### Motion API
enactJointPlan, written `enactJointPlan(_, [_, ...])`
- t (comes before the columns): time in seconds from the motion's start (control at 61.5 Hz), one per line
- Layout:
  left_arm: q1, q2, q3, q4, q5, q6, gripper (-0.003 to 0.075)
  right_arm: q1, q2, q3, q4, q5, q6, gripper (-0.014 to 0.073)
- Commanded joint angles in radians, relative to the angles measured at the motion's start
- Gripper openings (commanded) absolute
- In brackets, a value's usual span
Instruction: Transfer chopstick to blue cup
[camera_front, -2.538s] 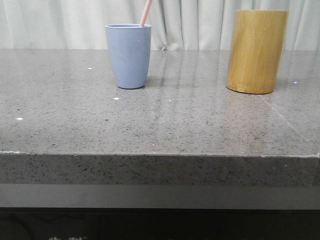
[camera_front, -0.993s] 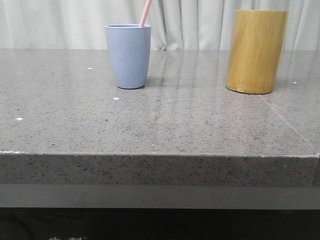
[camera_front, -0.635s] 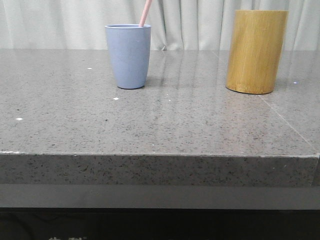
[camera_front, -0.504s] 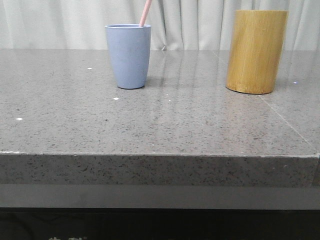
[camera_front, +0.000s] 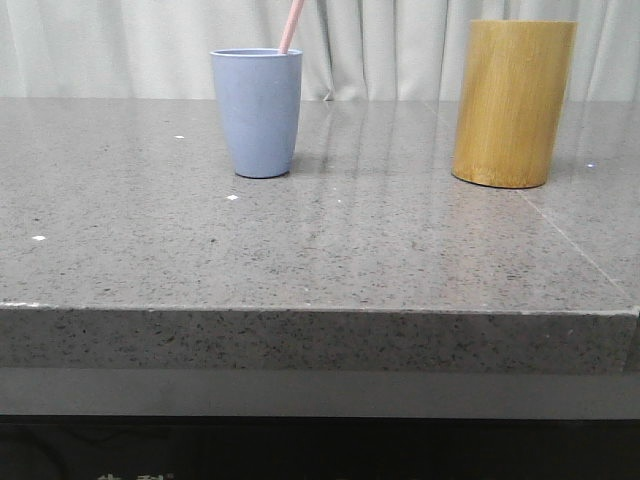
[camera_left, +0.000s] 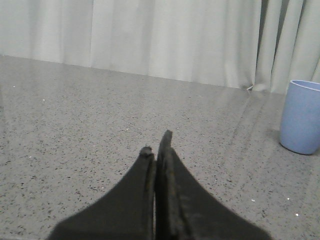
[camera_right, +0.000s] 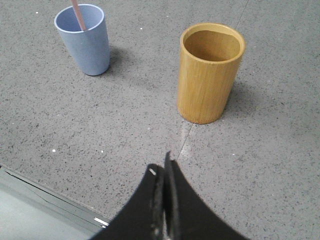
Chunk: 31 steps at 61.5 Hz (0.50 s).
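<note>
The blue cup (camera_front: 257, 112) stands on the grey stone table, left of centre in the front view. A pale pink chopstick (camera_front: 292, 25) leans out of its mouth. The cup also shows in the right wrist view (camera_right: 83, 39) with the chopstick (camera_right: 77, 15) inside, and at the edge of the left wrist view (camera_left: 301, 117). My left gripper (camera_left: 157, 146) is shut and empty, low over the table, well away from the cup. My right gripper (camera_right: 161, 167) is shut and empty, near the table's front edge. Neither gripper shows in the front view.
A taller yellow-brown bamboo cylinder (camera_front: 513, 103) stands at the right; its inside looks empty in the right wrist view (camera_right: 210, 71). A pale curtain (camera_front: 120, 45) hangs behind the table. The table's front edge (camera_front: 320, 311) runs across the front view.
</note>
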Motion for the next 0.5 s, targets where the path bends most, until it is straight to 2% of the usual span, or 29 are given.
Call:
enactJointPlan(0.0, [0.004, -0.024, 0.014, 0.002, -0.077, -0.012, -0.0019, -0.005, 0.000, -0.022, 0.007, -0.060, -0.005, -0.0067])
enactJointPlan(0.488, [-0.024, -0.025, 0.014, -0.007, -0.088, -0.012, -0.0019, -0.005, 0.000, -0.022, 0.007, -0.060, -0.005, -0.0067])
